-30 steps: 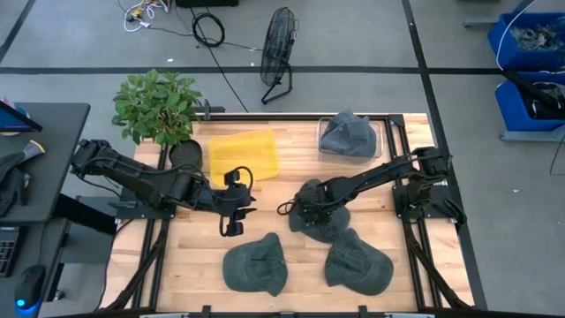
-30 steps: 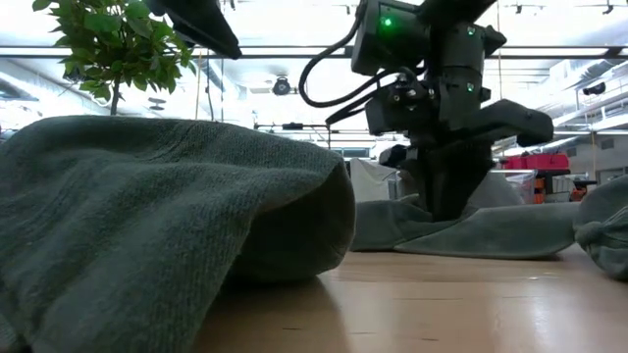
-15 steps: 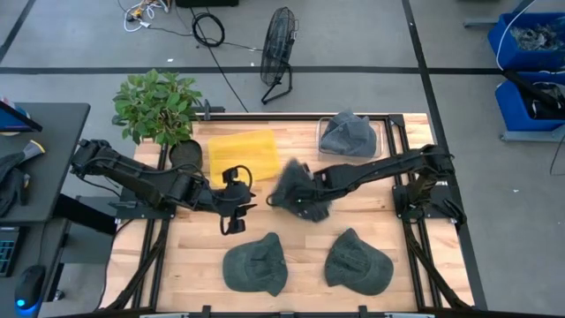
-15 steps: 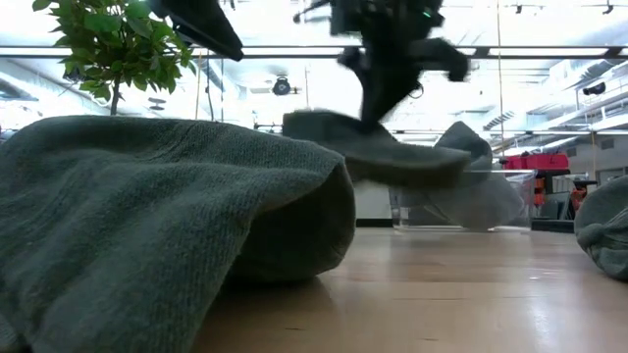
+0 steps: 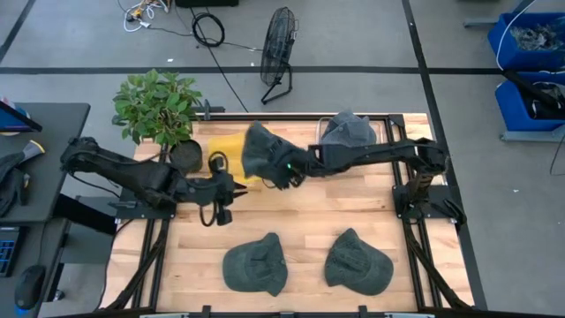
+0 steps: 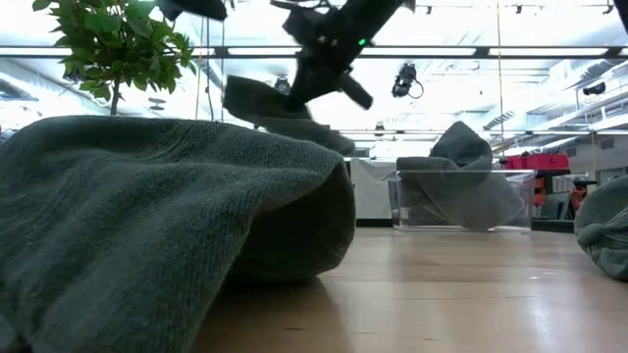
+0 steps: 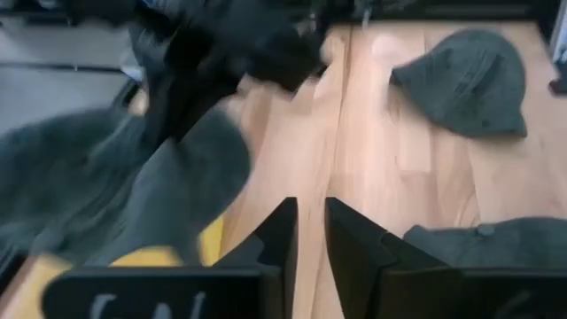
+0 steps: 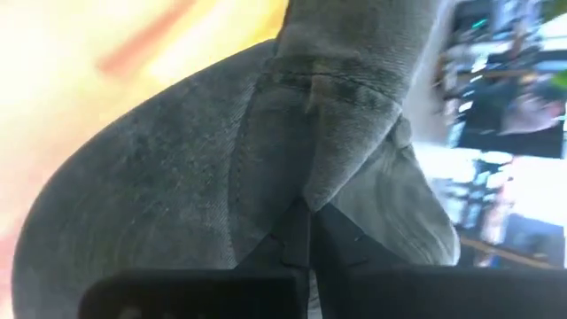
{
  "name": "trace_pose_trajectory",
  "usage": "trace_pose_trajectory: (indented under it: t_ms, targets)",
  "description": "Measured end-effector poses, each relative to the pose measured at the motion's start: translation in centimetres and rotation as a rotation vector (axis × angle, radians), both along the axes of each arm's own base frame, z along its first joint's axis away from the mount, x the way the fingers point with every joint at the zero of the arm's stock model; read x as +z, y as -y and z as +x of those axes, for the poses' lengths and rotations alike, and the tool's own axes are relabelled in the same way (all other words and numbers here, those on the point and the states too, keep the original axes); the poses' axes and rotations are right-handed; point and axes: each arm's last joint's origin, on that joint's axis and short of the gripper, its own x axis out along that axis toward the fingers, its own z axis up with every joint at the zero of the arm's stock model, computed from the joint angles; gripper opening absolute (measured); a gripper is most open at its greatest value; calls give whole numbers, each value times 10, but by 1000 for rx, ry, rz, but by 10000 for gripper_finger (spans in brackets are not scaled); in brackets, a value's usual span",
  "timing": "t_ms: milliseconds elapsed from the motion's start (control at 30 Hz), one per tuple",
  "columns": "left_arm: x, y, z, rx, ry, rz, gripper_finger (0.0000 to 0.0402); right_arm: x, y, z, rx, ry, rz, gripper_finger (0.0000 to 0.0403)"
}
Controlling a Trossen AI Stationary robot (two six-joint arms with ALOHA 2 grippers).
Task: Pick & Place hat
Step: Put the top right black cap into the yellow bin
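My right gripper (image 5: 284,168) reaches in from the table's right, shut on a grey-green hat (image 5: 258,148). The hat hangs in the air over the yellow bin (image 5: 222,148) at the far left; the low view shows the hat (image 6: 280,108) high above the wood. In the right wrist view the hat (image 8: 177,177) fills the picture. My left gripper (image 5: 221,193) moves, slightly open and still closing, just near of the bin, touching nothing; its fingers (image 7: 288,239) show only a slit between them. My right gripper pinches a bunched fold of the hat's cloth (image 8: 310,190) between its two fingers (image 8: 288,235). It comes from the table's right, slanting down. The hat is lifted clear and droops past the fingertips toward the bin.
Two more grey hats lie by the near edge (image 5: 254,265) (image 5: 357,262); the left one (image 6: 147,226) fills the low view's foreground. A clear box (image 5: 349,134) at the far right holds another hat. A potted plant (image 5: 157,106) stands at the far left corner. Bare wood lies mid-table.
My right gripper has risen from the middle of the table and swung toward the far left, carrying the hat with it. The hat, which lay on the wood, is now lifted clear and hangs over the yellow bin. My left gripper has drawn back slightly leftward.
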Motion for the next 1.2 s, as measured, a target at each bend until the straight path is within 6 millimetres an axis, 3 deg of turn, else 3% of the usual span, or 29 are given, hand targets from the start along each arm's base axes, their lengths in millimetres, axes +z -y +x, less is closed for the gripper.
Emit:
trace_pose_trajectory:
  t_ms: [200,400,600,867,967,1200]
  targets:
    - [5,-3,-7,3,17,-2,30,-22,36,23,155,118,127,1]
    - [1,-4,-8,15,-27,16,21,-56,65,50,192,227,-24,1]
    - [-1,-4,-10,33,-46,7,21,-96,80,54,237,84,-110,2]
    - [-3,-6,-12,55,-67,30,21,-100,82,49,222,18,-84,10]
    - [-3,-6,-12,64,-67,34,21,-90,81,48,213,46,-81,28]
    - [-3,-6,-12,74,-61,32,21,-91,81,47,179,28,-105,76]
